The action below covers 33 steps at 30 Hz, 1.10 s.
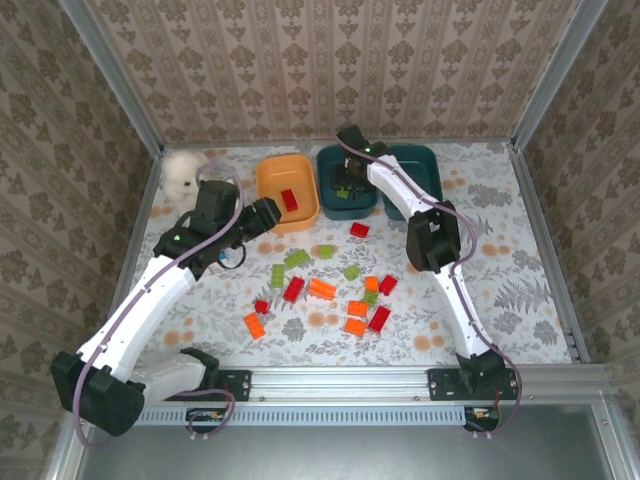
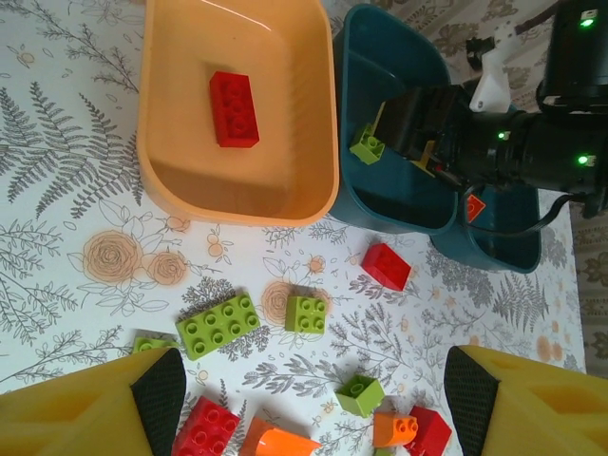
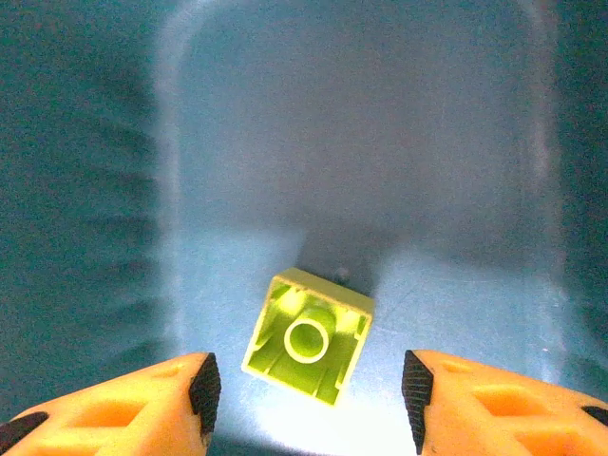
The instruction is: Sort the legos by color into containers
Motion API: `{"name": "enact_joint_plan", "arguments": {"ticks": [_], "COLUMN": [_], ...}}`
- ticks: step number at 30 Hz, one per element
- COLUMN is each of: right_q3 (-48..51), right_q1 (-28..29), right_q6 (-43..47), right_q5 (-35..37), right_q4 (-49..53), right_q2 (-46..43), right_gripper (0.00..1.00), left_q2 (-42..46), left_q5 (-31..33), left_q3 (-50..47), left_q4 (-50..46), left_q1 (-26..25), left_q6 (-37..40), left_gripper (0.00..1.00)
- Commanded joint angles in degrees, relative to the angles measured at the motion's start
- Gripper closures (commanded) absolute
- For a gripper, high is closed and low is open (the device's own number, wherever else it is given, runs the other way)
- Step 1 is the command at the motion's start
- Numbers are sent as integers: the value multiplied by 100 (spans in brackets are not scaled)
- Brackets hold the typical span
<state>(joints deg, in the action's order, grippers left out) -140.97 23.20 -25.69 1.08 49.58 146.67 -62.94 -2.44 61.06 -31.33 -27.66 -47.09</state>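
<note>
Where patterned walls (image 1: pixel 330 70) rise, floral tabletop (image 1: pixel 500 260), scattered legos (image 1: pixel 322 289)

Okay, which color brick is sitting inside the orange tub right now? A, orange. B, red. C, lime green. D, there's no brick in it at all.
B: in the left wrist view, a single red brick lies studs up on the floor of the orange tub, with no other brick beside it.
</note>
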Motion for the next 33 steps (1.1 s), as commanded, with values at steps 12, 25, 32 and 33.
{"name": "enact_joint_plan", "arguments": {"ticks": [12,25,32,33], "right_q3": [3384,6660,7125,7172], "right_q1": [1220,3075,3094,3098], "right_q6": [682,27,-166,-177], "right_q5": [317,821,1030,1026], "right_q4": [-1104,-1521,-1336,-1309], "right_q2": [-4231,-6580,-7243,-7323], "right_gripper": [45,46,46,46], "left_q2": [1119,1702,1453,1386], "left_q5": [190,-333,-655,-663], "left_q3": [-74,-491,-1020,-1066], "left_q4": [-1029,-1771,-1780,-1792], "left_q1": [610,753,366,305], "left_q6": [188,74,-416,-493], "left_gripper": [24,28,35,36]}}
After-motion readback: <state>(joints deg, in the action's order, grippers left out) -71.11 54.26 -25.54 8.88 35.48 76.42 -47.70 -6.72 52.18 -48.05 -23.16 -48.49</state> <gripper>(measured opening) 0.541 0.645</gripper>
